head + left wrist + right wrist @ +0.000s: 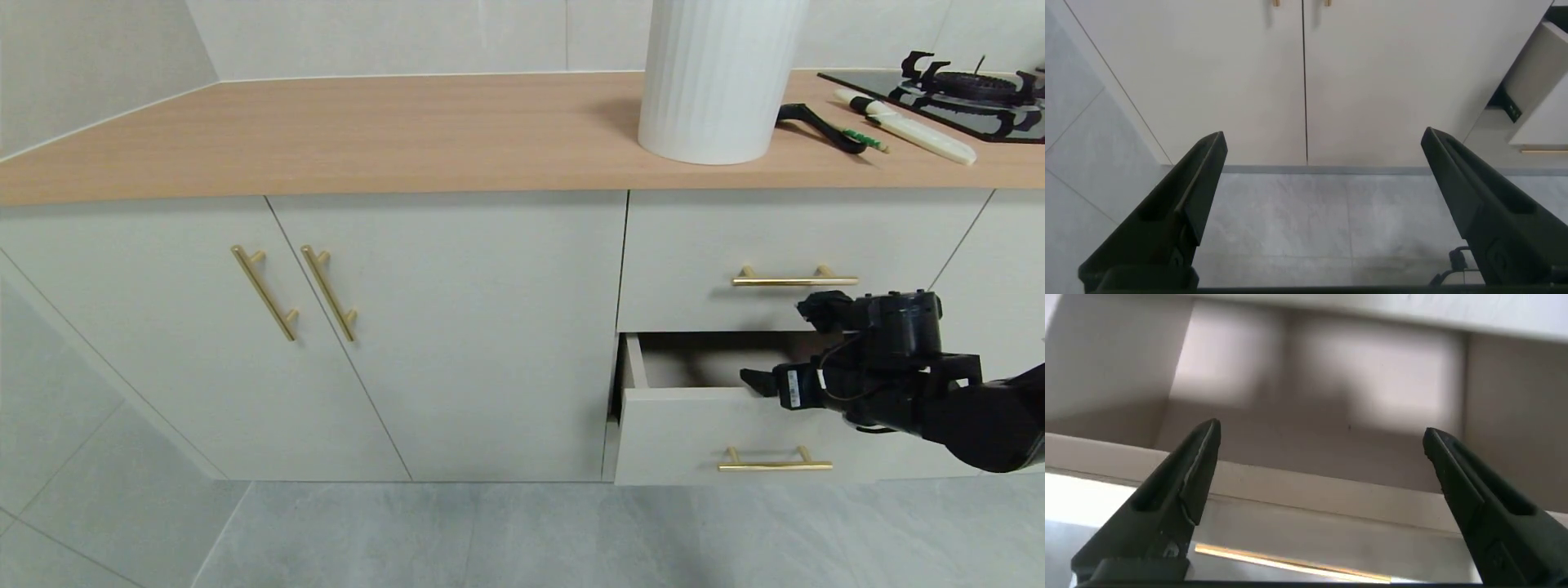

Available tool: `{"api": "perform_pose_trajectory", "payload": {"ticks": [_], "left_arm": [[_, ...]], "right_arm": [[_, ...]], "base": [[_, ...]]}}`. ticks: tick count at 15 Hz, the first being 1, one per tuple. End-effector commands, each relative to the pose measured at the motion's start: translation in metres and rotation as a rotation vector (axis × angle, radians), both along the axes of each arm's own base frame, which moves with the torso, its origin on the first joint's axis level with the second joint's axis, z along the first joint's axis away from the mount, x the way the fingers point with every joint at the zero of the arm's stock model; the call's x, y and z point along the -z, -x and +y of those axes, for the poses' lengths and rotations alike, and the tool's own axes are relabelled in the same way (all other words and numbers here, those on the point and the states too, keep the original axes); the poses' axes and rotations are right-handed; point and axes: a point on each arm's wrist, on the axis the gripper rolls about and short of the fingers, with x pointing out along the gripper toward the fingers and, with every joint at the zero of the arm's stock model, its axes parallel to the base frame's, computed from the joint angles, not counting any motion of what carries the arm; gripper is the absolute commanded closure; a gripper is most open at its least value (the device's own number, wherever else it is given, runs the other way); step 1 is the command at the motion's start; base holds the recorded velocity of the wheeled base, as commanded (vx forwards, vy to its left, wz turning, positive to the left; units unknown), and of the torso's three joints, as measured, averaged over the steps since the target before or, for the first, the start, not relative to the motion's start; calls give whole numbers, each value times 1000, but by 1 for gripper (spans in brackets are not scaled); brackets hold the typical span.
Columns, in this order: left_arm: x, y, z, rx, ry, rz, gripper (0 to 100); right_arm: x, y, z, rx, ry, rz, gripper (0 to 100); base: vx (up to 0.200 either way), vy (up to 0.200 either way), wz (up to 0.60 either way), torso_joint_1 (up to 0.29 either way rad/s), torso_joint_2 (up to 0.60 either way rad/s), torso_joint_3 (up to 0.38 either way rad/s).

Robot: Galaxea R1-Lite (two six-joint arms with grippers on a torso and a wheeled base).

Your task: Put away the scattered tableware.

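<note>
The right gripper [774, 343] hangs spread and empty at the mouth of the half-open drawer [694, 425], so I'd back it out clear of the front, then rise to the utensils [914, 131] lying on the counter [408, 131] by the stove [963, 90].

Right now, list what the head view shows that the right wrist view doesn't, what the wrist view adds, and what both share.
Head view adds: the counter, a white jar, the stove, the doors and the shut upper drawer.
Right wrist view adds: the right pincer with its fingers spread, close up, and the bare inside of the lower drawer.
Both share: the open lower drawer, its gold handle and the right pincer at its mouth.
</note>
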Motion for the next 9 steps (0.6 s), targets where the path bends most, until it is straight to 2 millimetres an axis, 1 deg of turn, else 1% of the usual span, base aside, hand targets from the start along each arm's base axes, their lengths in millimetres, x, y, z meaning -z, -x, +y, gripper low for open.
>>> {"api": "perform_pose_trajectory", "payload": {"ticks": [1,5,8,9], "left_arm": [[0,0,0,0,-1,1,0],[0,0,0,-1,-1,1,0],[0,0,0,0,1,1,0],[0,0,0,0,1,1,0]], "right_arm": [[-13,7,-1,-3,0,-8,0],[-25,26,-4,-47,15,65,0],[-29,35,-4,-74,40,112,0],[-30,37,-1,-86,43,127,0]], "base": [[0,0,0,0,0,0],[0,0,0,0,0,0],[0,0,0,0,0,0],[0,0,0,0,0,0]]}}
